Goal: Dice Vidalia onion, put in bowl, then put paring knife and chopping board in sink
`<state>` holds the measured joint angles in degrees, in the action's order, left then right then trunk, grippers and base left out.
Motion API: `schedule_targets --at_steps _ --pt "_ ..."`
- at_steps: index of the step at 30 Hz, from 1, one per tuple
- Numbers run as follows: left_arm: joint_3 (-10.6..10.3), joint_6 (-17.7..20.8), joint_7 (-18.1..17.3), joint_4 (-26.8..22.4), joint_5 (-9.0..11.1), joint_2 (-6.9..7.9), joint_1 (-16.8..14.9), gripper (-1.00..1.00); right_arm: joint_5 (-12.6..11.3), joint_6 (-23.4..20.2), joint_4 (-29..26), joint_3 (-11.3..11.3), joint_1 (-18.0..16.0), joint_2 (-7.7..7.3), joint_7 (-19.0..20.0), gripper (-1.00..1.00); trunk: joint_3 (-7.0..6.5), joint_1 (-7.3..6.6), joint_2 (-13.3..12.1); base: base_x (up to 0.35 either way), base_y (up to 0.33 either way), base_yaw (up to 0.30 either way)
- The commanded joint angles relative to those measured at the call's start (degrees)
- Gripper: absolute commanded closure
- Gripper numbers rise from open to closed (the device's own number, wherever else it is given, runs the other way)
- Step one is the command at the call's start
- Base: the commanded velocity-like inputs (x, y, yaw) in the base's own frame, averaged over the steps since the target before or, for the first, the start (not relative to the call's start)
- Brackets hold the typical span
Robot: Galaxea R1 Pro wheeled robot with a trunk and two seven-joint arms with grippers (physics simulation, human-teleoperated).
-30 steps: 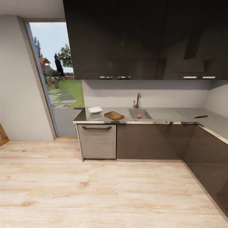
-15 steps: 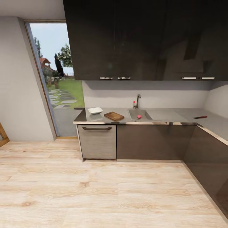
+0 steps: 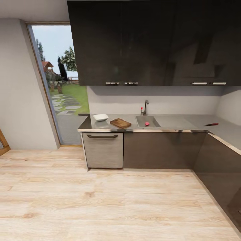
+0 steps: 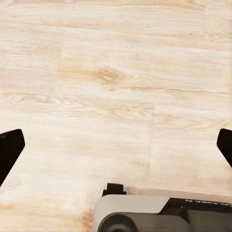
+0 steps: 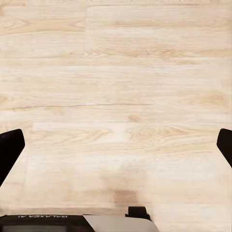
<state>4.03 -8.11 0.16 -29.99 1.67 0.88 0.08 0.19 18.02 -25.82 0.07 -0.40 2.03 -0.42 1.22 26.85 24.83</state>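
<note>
Two grippers hang over pale wooden floor: the left gripper and the right gripper each have their dark fingertips spread wide apart, grasping nothing. Beyond the floor stands the countertop, with the sink set into it. A small red onion lies in the sink basin. Just left of the sink rests the chopping board, and further left of it the bowl. Well to the right of the sink, near the counter's corner, lies the paring knife.
</note>
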Motion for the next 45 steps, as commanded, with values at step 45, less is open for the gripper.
schedule_targets --at_steps 45 --pt "-0.1 -0.1 0.0 0.1 0.2 0.0 0.0 -1.0 0.0 0.2 0.1 0.0 0.0 -0.09 -0.1 -1.0 -0.79 -1.07 -1.9 0.0 0.0 0.0"
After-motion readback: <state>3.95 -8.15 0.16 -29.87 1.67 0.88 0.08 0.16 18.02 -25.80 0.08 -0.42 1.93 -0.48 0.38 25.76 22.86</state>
